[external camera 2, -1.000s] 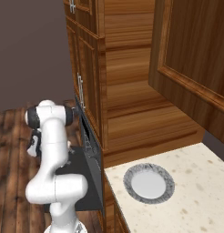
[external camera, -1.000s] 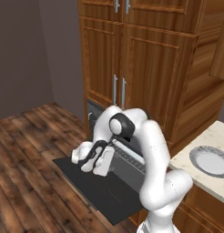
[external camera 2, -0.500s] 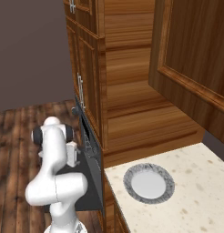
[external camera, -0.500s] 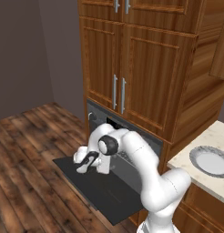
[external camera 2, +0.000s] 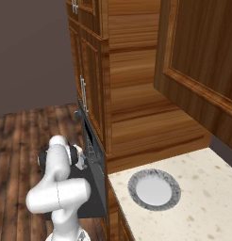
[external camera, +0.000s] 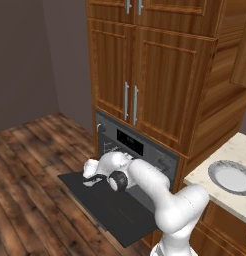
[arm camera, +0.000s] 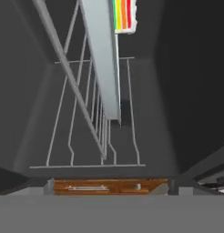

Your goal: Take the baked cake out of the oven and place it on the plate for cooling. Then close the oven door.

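In the left base view the oven door [external camera: 112,207] lay fully open and flat. The arm bent low over it, and the gripper [external camera: 93,178] sat just above the door's left part, in front of the oven [external camera: 137,147] opening. The plate [external camera: 233,177] stood on the worktop [external camera: 205,176], well apart.

In the right base view the plate [external camera 2: 153,189] lay bare on the worktop [external camera 2: 203,197], and the arm stood beside the oven.

In the hand view the wire rack [arm camera: 93,132] and a pale baking tray [arm camera: 104,54] were seen inside the oven. The baked cake [arm camera: 124,14] sat at the top edge, touching the tray, far from the fingers. I cannot tell whether the fingers were open or closed.
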Controlling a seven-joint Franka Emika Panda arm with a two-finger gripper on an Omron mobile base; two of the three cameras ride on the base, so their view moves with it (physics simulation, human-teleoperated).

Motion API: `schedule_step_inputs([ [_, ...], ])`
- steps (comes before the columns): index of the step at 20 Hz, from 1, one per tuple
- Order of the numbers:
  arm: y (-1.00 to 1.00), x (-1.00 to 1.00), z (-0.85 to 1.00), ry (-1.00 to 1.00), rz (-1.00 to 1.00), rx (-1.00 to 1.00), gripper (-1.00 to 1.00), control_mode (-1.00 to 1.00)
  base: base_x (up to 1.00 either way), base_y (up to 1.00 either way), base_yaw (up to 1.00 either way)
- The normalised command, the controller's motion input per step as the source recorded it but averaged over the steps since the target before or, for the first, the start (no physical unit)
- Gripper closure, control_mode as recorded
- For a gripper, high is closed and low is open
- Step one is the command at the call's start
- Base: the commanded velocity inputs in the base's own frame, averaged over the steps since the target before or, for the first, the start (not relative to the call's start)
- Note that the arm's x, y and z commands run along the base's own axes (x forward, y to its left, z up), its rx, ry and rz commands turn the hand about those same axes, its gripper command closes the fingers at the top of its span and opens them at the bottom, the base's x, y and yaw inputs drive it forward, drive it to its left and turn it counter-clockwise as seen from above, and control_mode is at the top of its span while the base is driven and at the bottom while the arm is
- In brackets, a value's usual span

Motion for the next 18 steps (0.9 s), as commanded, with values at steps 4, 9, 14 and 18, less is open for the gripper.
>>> schedule_step_inputs([
  [4, -0.31, 0.17, 0.00, 0.07, -0.03, 0.04, -1.00, -1.00, 0.00, 0.00, 0.00],
  [9, -0.26, 0.00, -0.09, 0.07, 0.24, 0.06, -1.00, -1.00, 0.00, 0.00, 0.00],
  [14, -0.18, 0.03, -0.16, 0.00, 0.32, 0.00, -1.00, -1.00, 0.00, 0.00, 0.00],
  [18, -0.10, 0.23, -0.11, 0.00, 0.27, 0.00, -1.00, -1.00, 0.00, 0.00, 0.00],
])
